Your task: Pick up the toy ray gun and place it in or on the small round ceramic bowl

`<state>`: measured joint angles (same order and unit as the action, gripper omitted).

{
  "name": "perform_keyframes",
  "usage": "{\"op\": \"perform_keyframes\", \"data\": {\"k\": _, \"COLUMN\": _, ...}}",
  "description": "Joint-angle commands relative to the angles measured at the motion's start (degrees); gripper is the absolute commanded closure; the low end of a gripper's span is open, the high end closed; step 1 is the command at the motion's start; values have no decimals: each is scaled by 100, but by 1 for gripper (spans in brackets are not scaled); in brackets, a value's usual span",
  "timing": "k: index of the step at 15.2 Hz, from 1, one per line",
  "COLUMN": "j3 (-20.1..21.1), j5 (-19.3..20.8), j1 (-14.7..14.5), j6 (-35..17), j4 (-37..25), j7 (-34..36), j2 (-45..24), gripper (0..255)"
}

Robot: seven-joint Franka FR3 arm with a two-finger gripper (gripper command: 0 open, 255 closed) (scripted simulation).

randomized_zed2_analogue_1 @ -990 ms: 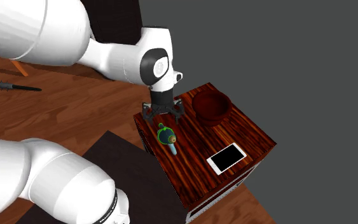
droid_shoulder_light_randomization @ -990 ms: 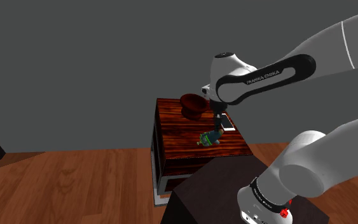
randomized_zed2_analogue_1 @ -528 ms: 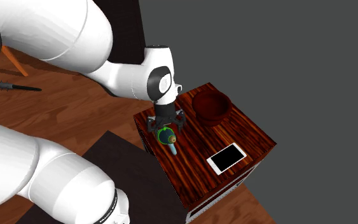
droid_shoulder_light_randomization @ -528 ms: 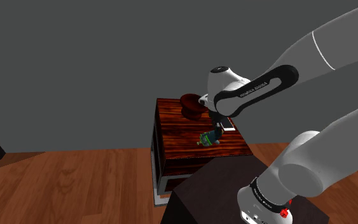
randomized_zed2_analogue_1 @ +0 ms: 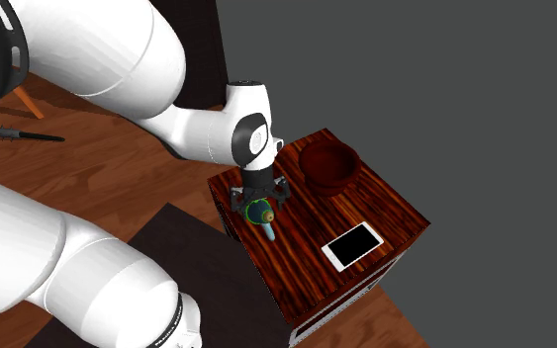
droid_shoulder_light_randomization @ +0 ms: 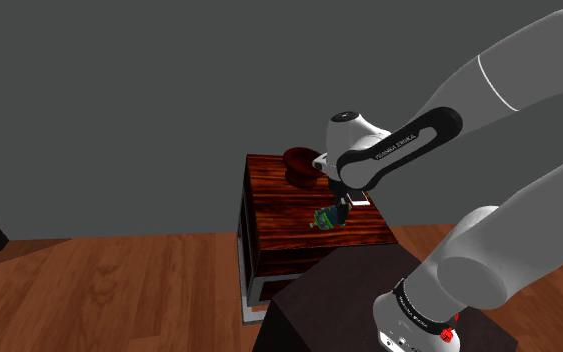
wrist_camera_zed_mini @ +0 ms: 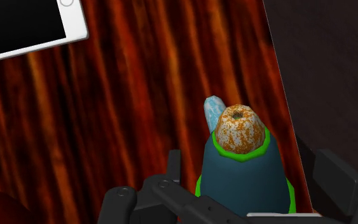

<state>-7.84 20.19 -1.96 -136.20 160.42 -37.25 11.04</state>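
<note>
The toy ray gun (randomized_zed2_analogue_1: 261,217) has a dark teal body with green rings, a speckled orange tip and a pale blue handle. It lies on the dark striped wooden table (randomized_zed2_analogue_1: 306,267) near the edge facing the stand. My black gripper (randomized_zed2_analogue_1: 258,202) is down over it, open, one finger on each side. In the wrist view the toy (wrist_camera_zed_mini: 241,165) sits between the fingers (wrist_camera_zed_mini: 336,181), which stand apart from it. From the shoulder view the gripper (droid_shoulder_light_randomization: 336,211) hides part of the toy (droid_shoulder_light_randomization: 324,219). The dark red round bowl (randomized_zed2_analogue_1: 327,165) stands empty at the table's far end (droid_shoulder_light_randomization: 303,163).
A white phone (randomized_zed2_analogue_1: 353,245) with a black screen lies flat on the table beside the toy (wrist_camera_zed_mini: 18,25). The table's edge (wrist_camera_zed_mini: 285,127) runs close beside the toy. The dark stand (randomized_zed2_analogue_1: 182,252) is just below it. A black pen-like thing (randomized_zed2_analogue_1: 24,134) lies on the wooden floor.
The arm has lowered the gripper from above the toy down around it. The fingers have stayed open. Toy, bowl and phone have not moved.
</note>
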Motion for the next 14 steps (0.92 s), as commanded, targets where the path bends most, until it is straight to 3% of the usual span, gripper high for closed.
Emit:
{"op": "perform_keyframes", "data": {"k": 1, "j3": -1, "j5": 2, "j1": 1, "j6": -4, "j4": 1, "j7": 0, "j2": -2, "gripper": 0}}
{"op": "perform_keyframes", "data": {"k": 2, "j3": 0, "j5": 1, "j1": 1, "j6": -2, "j4": 1, "j7": 0, "j2": -1, "gripper": 0}}
{"op": "perform_keyframes", "data": {"k": 3, "j3": 0, "j5": 1, "j1": 1, "j6": -2, "j4": 1, "j7": 0, "j2": -1, "gripper": 255}}
{"op": "perform_keyframes", "data": {"k": 12, "j3": -1, "j5": 2, "j1": 0, "j6": -4, "j4": 1, "j7": 0, "j2": -2, "gripper": 255}}
{"op": "perform_keyframes", "data": {"k": 14, "j3": 5, "j5": -47, "j1": -14, "j6": 204, "j4": -21, "j7": -56, "j2": 187, "gripper": 255}}
